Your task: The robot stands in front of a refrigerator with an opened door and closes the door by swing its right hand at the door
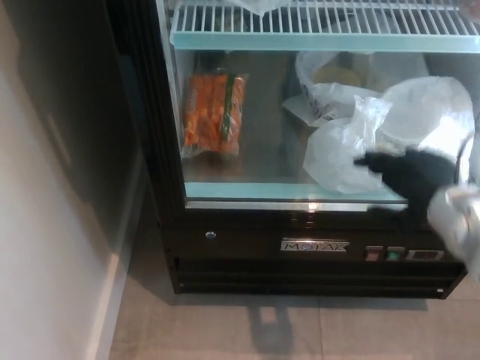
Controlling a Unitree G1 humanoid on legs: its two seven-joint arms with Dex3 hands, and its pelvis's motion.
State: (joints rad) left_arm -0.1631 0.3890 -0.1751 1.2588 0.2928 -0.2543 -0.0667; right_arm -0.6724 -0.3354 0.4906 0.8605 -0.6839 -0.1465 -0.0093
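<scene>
The refrigerator's glass door stands across the front of the cabinet, its black frame (161,150) running down the left side and its bottom rail (247,234) lying over the ledge. My right hand (409,178) is blurred at the lower right in front of the glass. It is open and holds nothing, and one finger (367,160) sticks out to the left. The silver wrist (459,217) trails off the right edge. My left hand does not show.
Behind the glass lie a bag of carrots (214,112) and white plastic bags (345,150) under a wire shelf (300,22). Below is the control panel (394,255). A white wall (45,262) stands at the left, with tiled floor (262,330) in front.
</scene>
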